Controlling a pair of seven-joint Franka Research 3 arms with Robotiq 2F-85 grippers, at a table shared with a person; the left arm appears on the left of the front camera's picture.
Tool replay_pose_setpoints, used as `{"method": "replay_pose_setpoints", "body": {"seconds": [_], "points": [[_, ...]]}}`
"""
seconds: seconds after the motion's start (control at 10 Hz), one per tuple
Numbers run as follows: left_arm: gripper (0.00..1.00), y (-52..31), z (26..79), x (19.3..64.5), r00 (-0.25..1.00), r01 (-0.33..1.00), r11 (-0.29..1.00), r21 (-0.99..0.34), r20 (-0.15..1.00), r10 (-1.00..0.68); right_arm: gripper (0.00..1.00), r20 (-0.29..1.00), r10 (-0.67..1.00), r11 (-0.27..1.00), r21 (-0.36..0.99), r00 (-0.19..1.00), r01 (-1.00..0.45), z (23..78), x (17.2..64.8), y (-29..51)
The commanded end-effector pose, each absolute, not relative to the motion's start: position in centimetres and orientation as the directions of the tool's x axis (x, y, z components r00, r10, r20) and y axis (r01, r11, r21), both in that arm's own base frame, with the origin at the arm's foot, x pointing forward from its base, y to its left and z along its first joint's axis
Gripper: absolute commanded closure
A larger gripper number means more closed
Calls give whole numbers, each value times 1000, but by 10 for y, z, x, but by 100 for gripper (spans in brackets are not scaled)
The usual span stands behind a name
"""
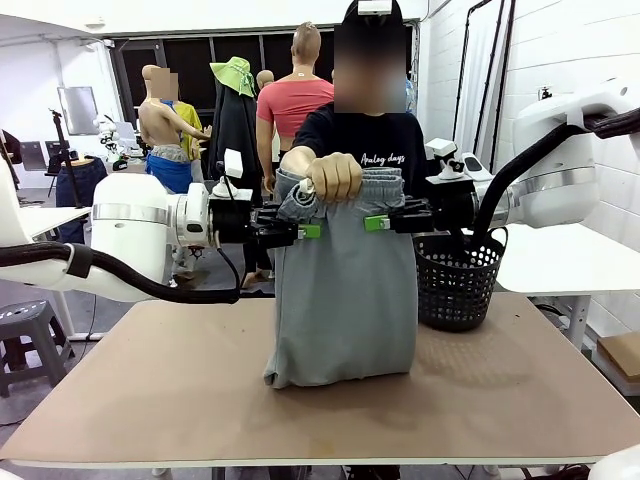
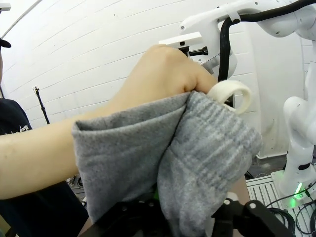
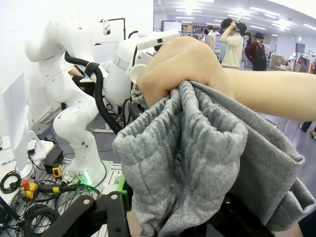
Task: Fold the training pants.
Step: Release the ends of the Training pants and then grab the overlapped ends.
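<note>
The training pants (image 1: pixel 345 300) are light grey. A person's hand (image 1: pixel 335 178) holds them up by the bunched waistband, and their lower end rests on the table (image 1: pixel 150 380). My left gripper (image 1: pixel 310 231) and right gripper (image 1: pixel 376 223) point at each other just below that hand, green pads against the cloth. In the left wrist view the grey cloth (image 2: pixel 197 148) hangs between my spread fingers (image 2: pixel 237 215) under the hand (image 2: pixel 158 79). In the right wrist view the bunched cloth (image 3: pixel 197 158) covers one finger, and the other finger (image 3: pixel 106 210) stands apart from it.
A black mesh basket (image 1: pixel 455 285) stands on the table's far right, close behind my right arm (image 1: pixel 560 170). The person stands at the far edge behind the pants. Bare tabletop lies to the left and in front.
</note>
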State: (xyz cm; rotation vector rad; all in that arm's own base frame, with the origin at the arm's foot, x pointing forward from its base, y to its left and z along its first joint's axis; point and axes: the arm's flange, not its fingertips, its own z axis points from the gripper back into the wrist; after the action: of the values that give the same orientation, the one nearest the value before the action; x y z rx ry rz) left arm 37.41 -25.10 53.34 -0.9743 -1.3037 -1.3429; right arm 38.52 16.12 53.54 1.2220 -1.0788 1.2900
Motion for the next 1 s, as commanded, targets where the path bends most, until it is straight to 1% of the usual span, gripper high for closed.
{"method": "replay_pose_setpoints", "body": {"seconds": [0.0,0.8,0.9], "points": [[0,-246,533,371,-167,981,81,174,982,-88,0,994,97,-103,61,51,-993,539,386,161],[0,-244,536,369,-103,992,74,107,993,-54,0,992,117,-89,60,49,-994,535,385,160],[0,-243,536,367,-101,990,89,107,993,-64,0,991,131,-60,41,33,-997,535,385,160]]}}
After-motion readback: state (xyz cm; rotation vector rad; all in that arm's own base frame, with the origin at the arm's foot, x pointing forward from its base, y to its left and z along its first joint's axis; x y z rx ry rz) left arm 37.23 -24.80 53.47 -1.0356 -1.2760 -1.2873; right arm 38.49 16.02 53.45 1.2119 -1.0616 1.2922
